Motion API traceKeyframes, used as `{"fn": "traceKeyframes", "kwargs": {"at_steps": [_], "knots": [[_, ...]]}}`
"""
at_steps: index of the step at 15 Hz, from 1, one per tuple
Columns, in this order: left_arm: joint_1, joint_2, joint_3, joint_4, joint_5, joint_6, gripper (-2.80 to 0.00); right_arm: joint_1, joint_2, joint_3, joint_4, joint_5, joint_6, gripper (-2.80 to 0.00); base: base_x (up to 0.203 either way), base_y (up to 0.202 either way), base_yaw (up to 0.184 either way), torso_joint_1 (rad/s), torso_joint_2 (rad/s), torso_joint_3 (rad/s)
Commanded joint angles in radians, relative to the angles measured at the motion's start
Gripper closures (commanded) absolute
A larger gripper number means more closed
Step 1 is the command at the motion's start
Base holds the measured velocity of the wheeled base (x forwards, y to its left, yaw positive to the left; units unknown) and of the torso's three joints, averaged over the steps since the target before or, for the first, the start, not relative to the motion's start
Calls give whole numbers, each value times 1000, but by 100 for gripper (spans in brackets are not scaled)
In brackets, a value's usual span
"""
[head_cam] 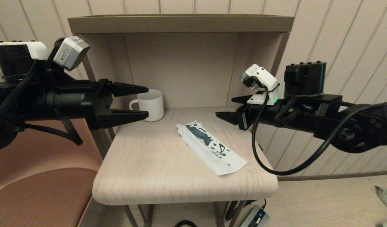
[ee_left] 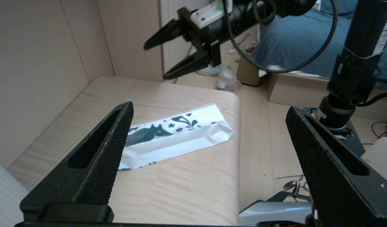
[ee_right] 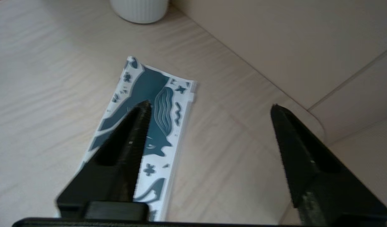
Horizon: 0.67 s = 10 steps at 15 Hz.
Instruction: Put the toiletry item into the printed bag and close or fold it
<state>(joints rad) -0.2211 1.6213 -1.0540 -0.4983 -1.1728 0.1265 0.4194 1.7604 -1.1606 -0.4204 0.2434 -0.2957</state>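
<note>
The printed bag (head_cam: 210, 146) lies flat and slantwise on the right half of the small wooden table (head_cam: 155, 170), dark teal horse side up. In the left wrist view the printed bag (ee_left: 181, 134) shows a folded end near the table edge. The white squeeze tube is out of view in every frame. My left gripper (head_cam: 147, 102) hovers open at the table's left side, next to the mug, with nothing in it. Above the bag's far right, my right gripper (head_cam: 225, 107) hangs open and empty. From its wrist the right gripper (ee_right: 210, 104) looks down over the bag (ee_right: 162, 110).
A white ribbed mug (head_cam: 151, 105) stands at the back left of the table, inside a nook with a back wall and a shelf (head_cam: 181, 23) overhead. A brown chair seat (head_cam: 39, 189) is on the left. A power adapter (head_cam: 255, 217) lies on the floor.
</note>
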Motion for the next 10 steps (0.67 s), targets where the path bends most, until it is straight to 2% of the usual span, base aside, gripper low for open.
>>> {"fn": "traceKeyframes", "kwargs": {"at_steps": [1,2,6,10], "knots": [[-1,6,-1,-3,-7,1,-280,-5,-31,2,-1,1,0,0,0,0,0,0,0,0],[-2,6,0,-3,-8,1,0,-2,-55,9,4,1,2,0,0,0,0,0,0,0],[-9,-8,10,-2,-7,0,0,14,-142,30,68,2,5,0,0,0,0,0,0,0],[-9,-152,96,8,-7,-8,0,15,-245,64,117,-1,30,0,0,0,0,0,0,0]]}}
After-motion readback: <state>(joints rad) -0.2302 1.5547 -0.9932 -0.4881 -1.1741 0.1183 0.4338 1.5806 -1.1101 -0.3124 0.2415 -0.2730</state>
